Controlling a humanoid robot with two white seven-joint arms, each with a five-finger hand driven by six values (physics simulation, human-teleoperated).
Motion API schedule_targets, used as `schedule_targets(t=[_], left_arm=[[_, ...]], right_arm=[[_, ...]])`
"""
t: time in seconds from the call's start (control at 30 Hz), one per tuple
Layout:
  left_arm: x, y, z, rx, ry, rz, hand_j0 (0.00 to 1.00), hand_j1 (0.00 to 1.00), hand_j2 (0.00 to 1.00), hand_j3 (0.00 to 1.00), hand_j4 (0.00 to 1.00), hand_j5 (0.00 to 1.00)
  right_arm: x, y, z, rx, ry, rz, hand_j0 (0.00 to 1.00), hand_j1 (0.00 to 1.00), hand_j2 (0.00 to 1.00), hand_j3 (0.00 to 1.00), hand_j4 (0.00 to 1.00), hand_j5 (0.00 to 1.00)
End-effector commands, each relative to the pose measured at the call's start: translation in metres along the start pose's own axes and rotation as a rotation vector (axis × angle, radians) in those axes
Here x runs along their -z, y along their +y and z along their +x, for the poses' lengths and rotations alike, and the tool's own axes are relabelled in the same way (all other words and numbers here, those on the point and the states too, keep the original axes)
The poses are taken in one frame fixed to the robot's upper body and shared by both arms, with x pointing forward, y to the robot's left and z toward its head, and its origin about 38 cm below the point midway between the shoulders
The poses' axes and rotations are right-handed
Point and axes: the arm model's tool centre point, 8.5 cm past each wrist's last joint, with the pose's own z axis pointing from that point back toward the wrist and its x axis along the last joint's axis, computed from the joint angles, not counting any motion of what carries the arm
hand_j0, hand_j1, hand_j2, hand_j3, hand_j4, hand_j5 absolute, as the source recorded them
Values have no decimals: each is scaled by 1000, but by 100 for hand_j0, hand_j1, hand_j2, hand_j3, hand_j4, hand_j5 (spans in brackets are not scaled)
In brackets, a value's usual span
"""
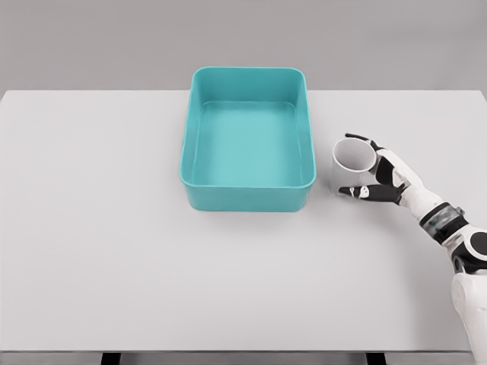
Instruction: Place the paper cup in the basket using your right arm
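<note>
A white paper cup (351,161) stands upright on the table just right of the teal basket (248,194). My right hand (364,166) comes in from the lower right and wraps around the cup's right side. Its thumb lies in front of the cup and its fingers (360,139) curl behind the rim. The cup's base still seems to rest on the table. The basket is a rectangular tub with nothing inside. The left arm does not show.
The white table (114,228) spreads wide to the left and front of the basket. Its far edge runs just behind the basket's back rim.
</note>
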Motion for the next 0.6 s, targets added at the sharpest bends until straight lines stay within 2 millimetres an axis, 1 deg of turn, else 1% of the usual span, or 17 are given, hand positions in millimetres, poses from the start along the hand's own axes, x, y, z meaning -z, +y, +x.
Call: schedule_targets(t=[0.0,0.03,0.13,0.17,0.2,0.33,0.43,0.57], left_arm=[[0,0,0,0,-1,0,100,100,100,100,100,100],[0,0,0,0,-1,0,100,100,100,100,100,100],[0,0,0,0,-1,0,100,100,100,100,100,100],[0,0,0,0,-1,0,100,100,100,100,100,100],[0,0,0,0,-1,0,100,100,100,100,100,100],[0,0,0,0,-1,0,100,100,100,100,100,100],[0,0,0,0,-1,0,100,100,100,100,100,100],[0,0,0,0,0,0,100,100,100,100,100,100]], right_arm=[[0,0,0,5,-2,-1,78,78,78,78,78,78],[0,0,0,4,-1,0,76,76,76,76,76,76],[0,0,0,1,0,0,66,66,66,66,66,66],[0,0,1,0,-2,0,65,65,65,65,65,65],[0,0,1,-1,-3,1,62,62,62,62,62,62],[0,-1,3,-6,-7,1,58,58,58,58,58,58],[-2,-3,4,-19,-3,0,53,53,53,53,53,53],[-2,-7,12,-34,-17,-5,51,51,51,51,51,51]])
